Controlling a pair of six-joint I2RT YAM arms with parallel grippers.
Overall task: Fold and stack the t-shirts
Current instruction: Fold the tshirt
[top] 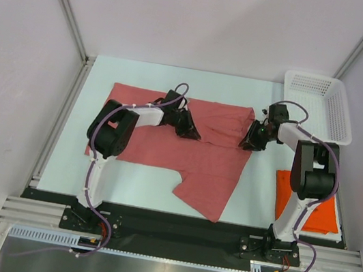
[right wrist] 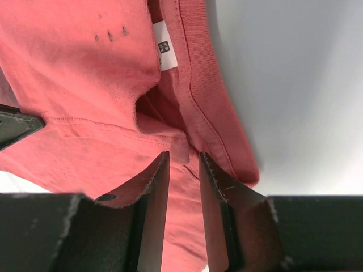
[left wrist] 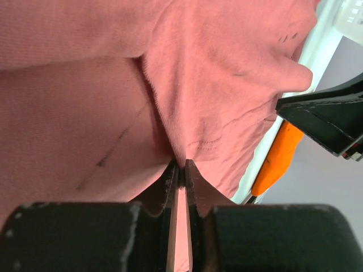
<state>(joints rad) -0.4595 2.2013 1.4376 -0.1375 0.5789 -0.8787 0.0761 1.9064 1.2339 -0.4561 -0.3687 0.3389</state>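
Pink-red shirt (top: 165,151): lies flat across the middle and left of the table (top: 139,184), longest from left to right; one flap hangs toward the near edge at centre, and its right edge is ruffled.
White neck tag (right wrist: 164,54): sewn inside the collar, seen in the right wrist view.
Orange shirt (top: 324,217): a small flat rectangle at the near right of the table, partly hidden by the right arm and well apart from the pink-red shirt.
Left gripper (left wrist: 182,169): sits on the middle of the pink-red shirt toward its far side, with its jaws nearly together, pinching a raised ridge of the cloth.
Right gripper (right wrist: 184,161): sits at the shirt's right edge by the collar, jaws a narrow slot apart with pink-red cloth in the slot; I cannot tell whether the cloth is clamped.
White perforated basket (top: 340,113): stands in the far right corner, beyond the right gripper.
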